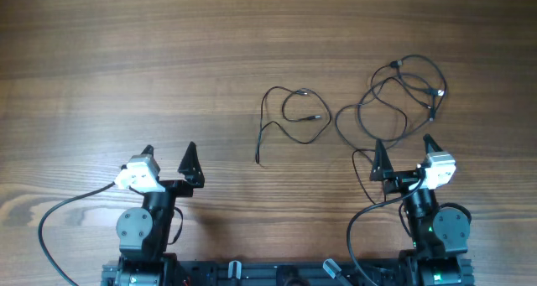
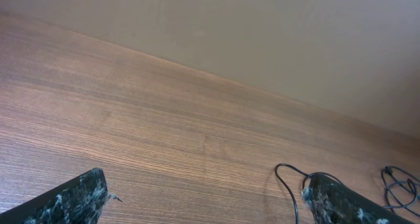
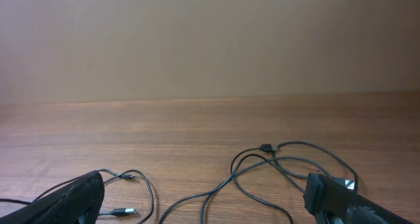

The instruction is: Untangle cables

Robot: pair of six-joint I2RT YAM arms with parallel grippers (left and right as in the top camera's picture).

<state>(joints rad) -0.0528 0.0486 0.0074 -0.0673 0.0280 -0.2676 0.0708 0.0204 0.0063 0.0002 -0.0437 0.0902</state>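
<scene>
Thin black cables lie on the wooden table. One loose cable (image 1: pixel 289 118) curls at the centre, apart from the rest. A tangled bundle (image 1: pixel 403 93) loops at the right, just beyond my right gripper. In the right wrist view the bundle (image 3: pixel 275 168) lies ahead between the fingers, and the loose cable's plug ends (image 3: pixel 121 211) show at the left. My left gripper (image 1: pixel 168 152) is open and empty at the lower left; its wrist view shows a cable loop (image 2: pixel 285 178) by the right finger. My right gripper (image 1: pixel 404 145) is open and empty, near the bundle's closest loops.
Thicker black arm wires (image 1: pixel 50 227) run from both arm bases at the front edge. The wooden table (image 1: pixel 126 59) stretches bare to the left and back. A plain beige wall (image 3: pixel 210 40) stands behind the far edge.
</scene>
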